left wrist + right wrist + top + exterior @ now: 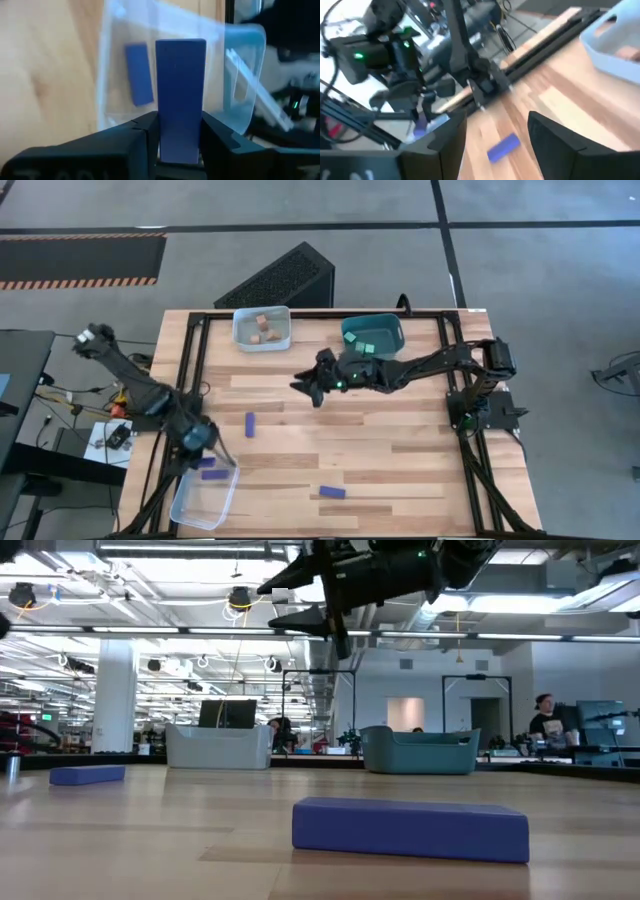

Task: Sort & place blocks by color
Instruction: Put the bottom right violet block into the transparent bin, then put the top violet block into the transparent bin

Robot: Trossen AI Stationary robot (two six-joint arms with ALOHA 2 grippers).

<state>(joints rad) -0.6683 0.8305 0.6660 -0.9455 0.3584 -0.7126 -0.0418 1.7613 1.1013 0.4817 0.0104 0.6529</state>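
My left gripper (180,137) is shut on a dark blue bar (180,90) and hangs over the clear bin (190,505) at the table's near left corner. Another blue bar (139,74) lies flat on that bin's floor. My right gripper (303,388) is open, raised above the table's middle. In the right wrist view a blue bar (503,148) lies on the table below, seen between the open fingers. A further blue bar (332,492) lies on the table near the near edge. Tan cubes (263,328) sit in the pale grey bin, teal cubes (366,346) in the teal bin. My left gripper pinches the dark blue bar between its two fingers (147,132), which press on the long sides at one end (180,145). The rest of the bar sticks out forward past the fingertips. The bar is lifted clear, above the clear bin's opening.
The pale grey bin (240,340) and teal bin (392,328) stand at the far edge. A dark frame rail (198,370) runs along the table's left side, another along the right. A dark slotted box (280,278) stands beyond the far edge. Bare wood lies between the bars.
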